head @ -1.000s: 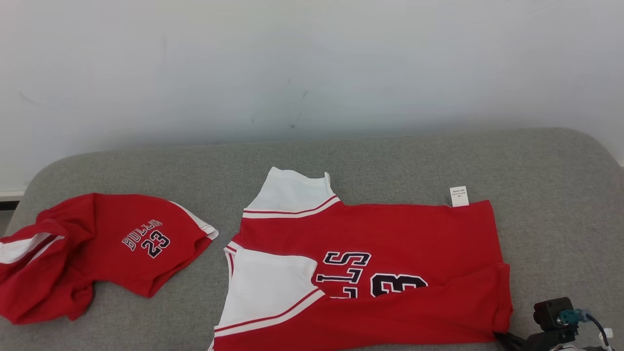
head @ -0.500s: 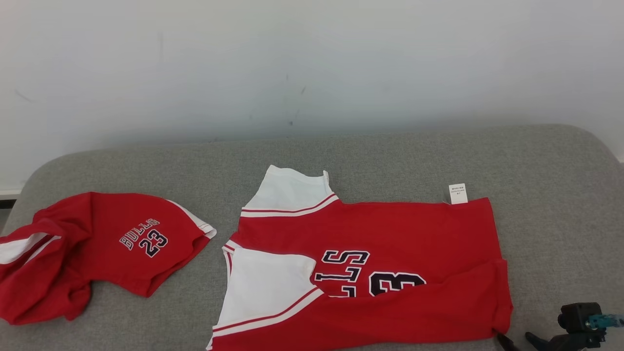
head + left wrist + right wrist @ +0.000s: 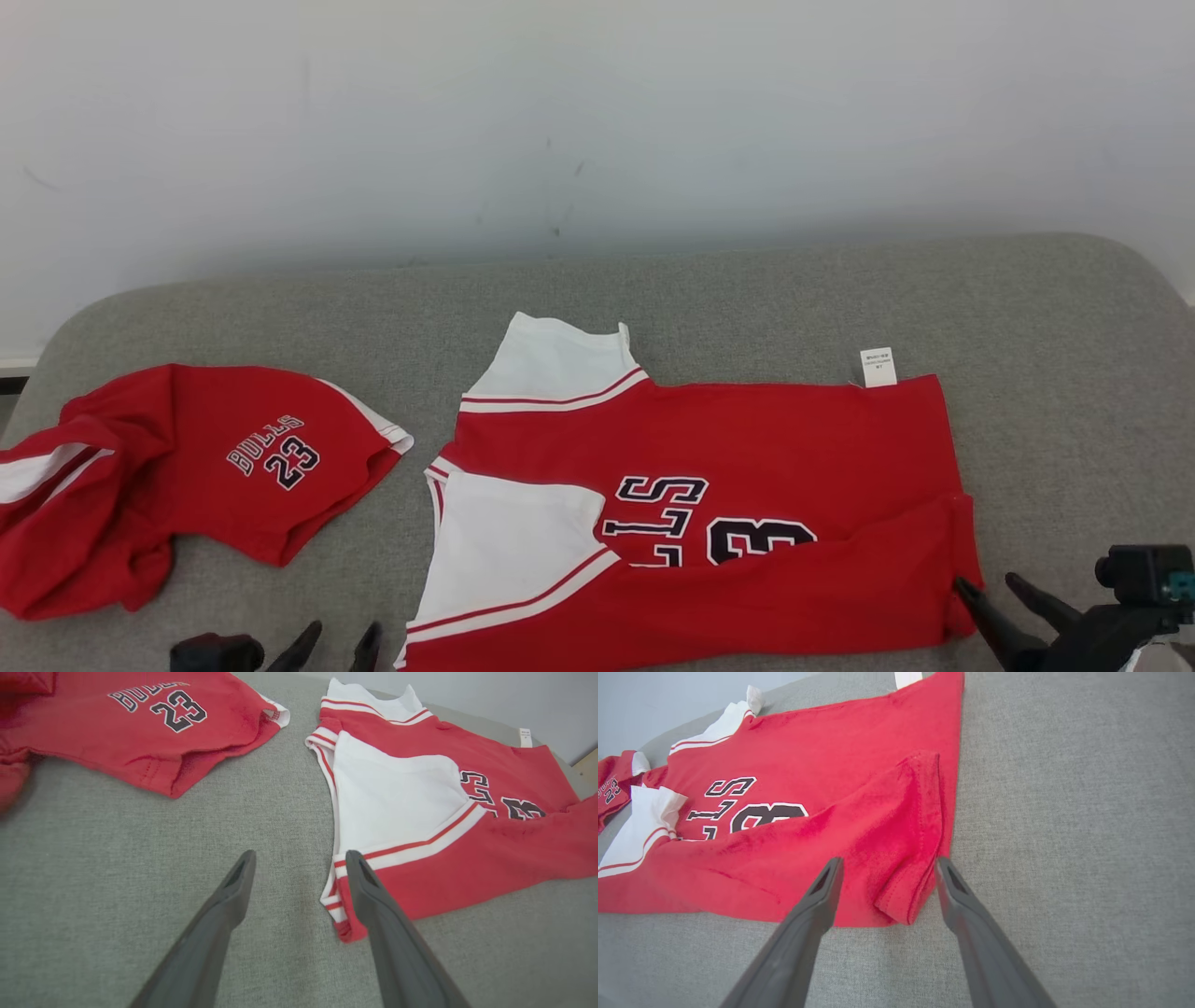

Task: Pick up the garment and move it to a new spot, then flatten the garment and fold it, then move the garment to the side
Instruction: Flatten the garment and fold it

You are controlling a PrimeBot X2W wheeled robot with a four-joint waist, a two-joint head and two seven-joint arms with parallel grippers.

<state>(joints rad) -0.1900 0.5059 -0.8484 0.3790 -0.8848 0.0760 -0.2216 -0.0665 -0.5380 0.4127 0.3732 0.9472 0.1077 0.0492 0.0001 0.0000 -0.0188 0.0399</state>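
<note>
You are looking down at a grey upholstered surface [image 3: 766,289] with a pale wall [image 3: 597,112] behind it. The garment [image 3: 747,448], a red jersey with white sleeves and dark lettering, is lying spread across the middle of the surface. Its near long edge is folding back over the body and covering part of the number. A small white label [image 3: 878,366] is sticking out at its far right corner.

Your left gripper [image 3: 342,635] is sitting at the garment's near left corner, spread wide and holding nothing, with the striped sleeve hem [image 3: 332,896] lying just beside one finger. Your right gripper [image 3: 988,583] is sitting at the near right corner, likewise wide apart and empty, and the folded corner is lying between its fingers [image 3: 966,910] in the right wrist view.

A second red garment [image 3: 187,476] is lying crumpled at the left, apart from the first.
</note>
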